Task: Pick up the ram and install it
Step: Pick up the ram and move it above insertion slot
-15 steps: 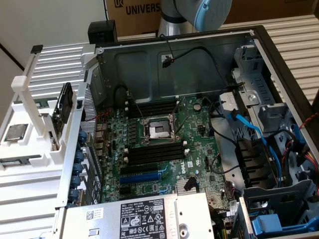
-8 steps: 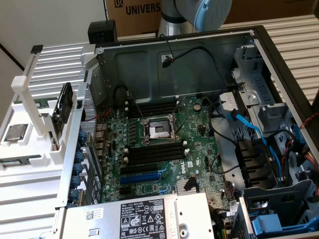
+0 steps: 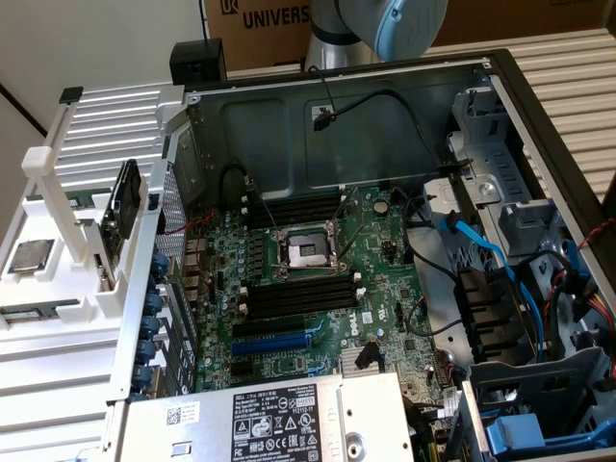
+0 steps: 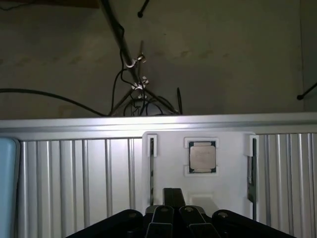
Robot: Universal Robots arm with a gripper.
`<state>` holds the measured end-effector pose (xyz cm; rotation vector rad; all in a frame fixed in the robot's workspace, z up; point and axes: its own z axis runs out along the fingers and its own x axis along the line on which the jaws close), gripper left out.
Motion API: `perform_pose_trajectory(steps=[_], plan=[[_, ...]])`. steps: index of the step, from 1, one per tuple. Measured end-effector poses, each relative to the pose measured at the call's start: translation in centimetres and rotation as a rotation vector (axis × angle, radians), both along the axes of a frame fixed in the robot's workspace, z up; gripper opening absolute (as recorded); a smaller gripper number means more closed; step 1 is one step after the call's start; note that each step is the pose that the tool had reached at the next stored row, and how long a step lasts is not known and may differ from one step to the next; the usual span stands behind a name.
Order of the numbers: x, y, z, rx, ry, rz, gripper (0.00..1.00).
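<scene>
While the gripper (image 4: 174, 213) is pinched shut, lowering onto the ram (image 3: 125, 207) could knock it from its white holder (image 3: 43, 162).

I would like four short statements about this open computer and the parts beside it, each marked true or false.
1. The long flat dark ram stick stands in the white plastic rack beside the case. True.
2. The square silver processor chip sits in the motherboard socket. False: it lies in the white rack.
3. The tool is shut. True.
4. The tool grips the ram stick. False: the stick stands free in the rack.
</scene>
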<state>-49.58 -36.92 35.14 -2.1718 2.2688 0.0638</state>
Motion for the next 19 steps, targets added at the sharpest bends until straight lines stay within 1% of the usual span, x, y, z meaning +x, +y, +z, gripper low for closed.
perform_pose_trajectory(steps=[3, 12, 15, 17, 19], plan=[[0.0, 0.0, -0.55, 0.0, -0.0005, 0.0, 0.1], [0.2, 0.0, -3.83, 0.0, -0.0005, 0.0, 0.1], [0.2, 0.0, -4.38, 0.0, -0.0006, 0.0, 0.1], [0.3, 0.0, -5.31, 0.0, -0.0005, 0.0, 0.1], [0.4, 0.0, -5.65, 0.0, -0.0004, 0.0, 0.1]])
